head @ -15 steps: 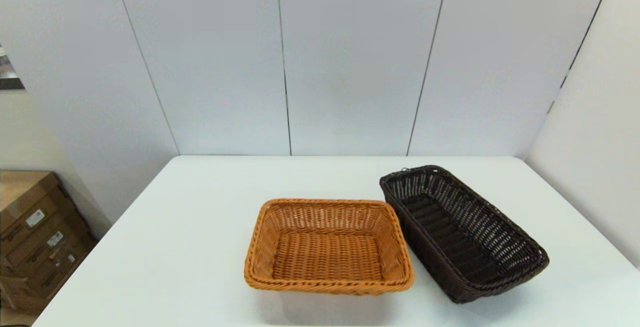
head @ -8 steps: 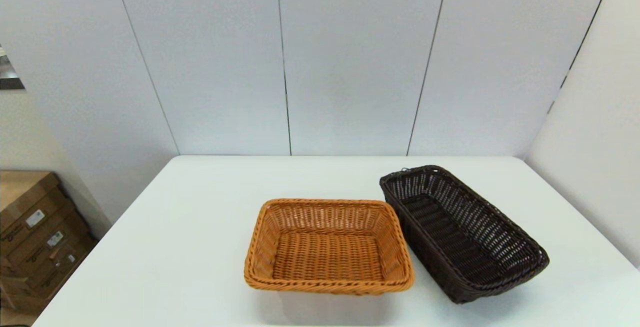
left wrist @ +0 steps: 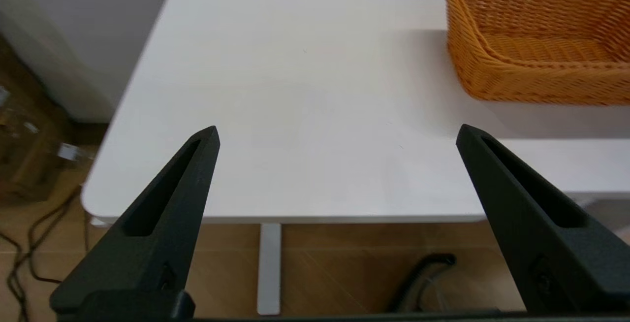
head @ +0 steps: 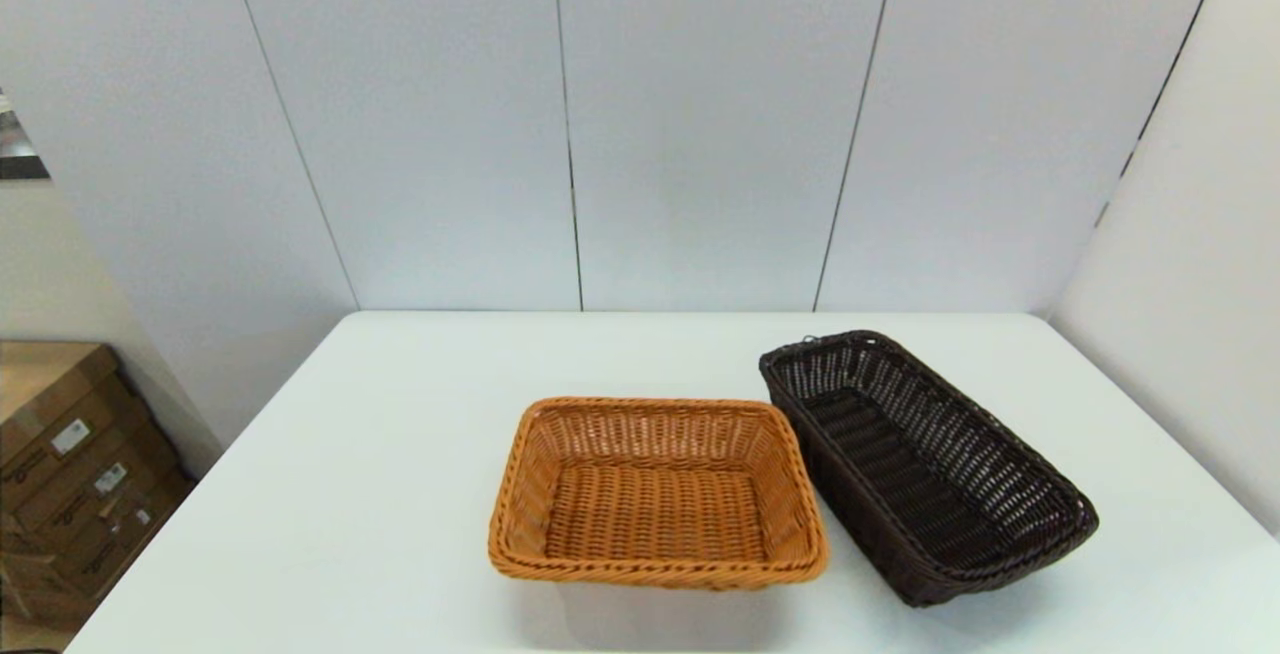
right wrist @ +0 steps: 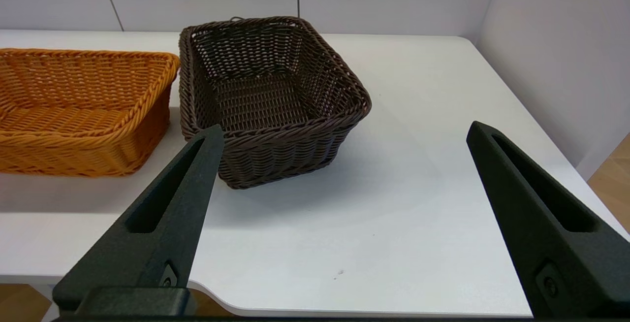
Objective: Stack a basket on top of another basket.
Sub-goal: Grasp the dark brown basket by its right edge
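Note:
The dark brown basket (head: 925, 464) stands on the white table at the right, angled, empty; the right wrist view also shows this dark basket (right wrist: 268, 95). Beside it on its left, nearly touching, sits the orange-tan basket (head: 655, 491), also empty, seen too as the orange basket (right wrist: 78, 110) and the orange basket (left wrist: 536, 36). My right gripper (right wrist: 344, 132) is open, held back near the table's front edge, short of the dark basket. My left gripper (left wrist: 337, 132) is open at the table's front left corner, left of the orange basket. Neither arm shows in the head view.
The white table (head: 400, 494) has bare surface to the left of the baskets. Panel walls stand behind and close on the right (head: 1180, 284). Cardboard boxes (head: 70, 464) lie on the floor at the left.

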Robot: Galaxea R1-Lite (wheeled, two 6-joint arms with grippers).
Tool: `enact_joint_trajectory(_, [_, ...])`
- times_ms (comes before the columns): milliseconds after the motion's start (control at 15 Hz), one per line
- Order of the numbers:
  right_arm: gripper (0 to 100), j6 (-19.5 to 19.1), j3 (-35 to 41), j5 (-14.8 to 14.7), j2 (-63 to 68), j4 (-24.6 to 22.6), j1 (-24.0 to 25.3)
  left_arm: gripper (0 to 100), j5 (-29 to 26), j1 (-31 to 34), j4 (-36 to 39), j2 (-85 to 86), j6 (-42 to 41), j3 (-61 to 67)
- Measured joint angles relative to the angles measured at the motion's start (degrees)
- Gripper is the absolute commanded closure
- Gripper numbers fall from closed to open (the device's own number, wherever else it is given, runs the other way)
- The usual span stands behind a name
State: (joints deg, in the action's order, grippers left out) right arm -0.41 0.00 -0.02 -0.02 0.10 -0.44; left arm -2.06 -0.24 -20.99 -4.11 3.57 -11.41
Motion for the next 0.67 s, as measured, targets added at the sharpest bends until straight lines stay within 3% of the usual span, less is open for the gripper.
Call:
enact_joint_trajectory(200, [0, 0.00, 0.00, 0.02, 0.00, 0.00, 0.00, 0, 5.22, -0.02, 9.42, 1.22, -2.73, 4.34])
enact_joint_trajectory(667, [0, 0.00, 0.00, 0.02, 0.00, 0.00, 0.00, 0, 3.60, 0.02, 20.31, 4.08, -2.73, 10.45])
